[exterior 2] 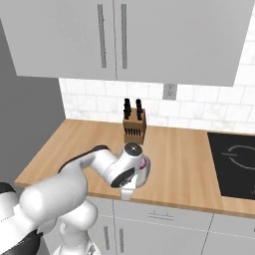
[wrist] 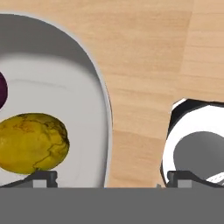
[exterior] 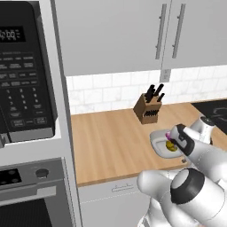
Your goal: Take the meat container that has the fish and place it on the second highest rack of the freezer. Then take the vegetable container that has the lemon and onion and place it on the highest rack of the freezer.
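- From my remote seat, the long light-wood countertop [exterior: 111,142] runs beneath grey wall cabinets [exterior 2: 124,35] with bar handles and a white tiled backsplash [exterior: 106,91].
- The black-glass oven and microwave column [exterior: 24,111] stands at the counter's left end in the left base view; a black cooktop [exterior 2: 234,159] sits flush at its right end in the right base view.
- A wooden knife block [exterior 2: 134,127] with dark-handled knives stands near the back wall, well apart from the front edge.
- The shallow light-grey vegetable container [wrist: 94,78] rests on the counter near the front edge, with the arm's wrist low over it.
- I see the gripper [wrist: 111,179] spread wide, one fingertip inside the tray, the other outside, straddling its rim; it pinches nothing.
- The yellow oval lemon [wrist: 33,142] lies inside the tray, just beside the inner fingertip.
- The magenta-purple onion [wrist: 2,94] peeks in at the hand view's left edge, near the lemon.
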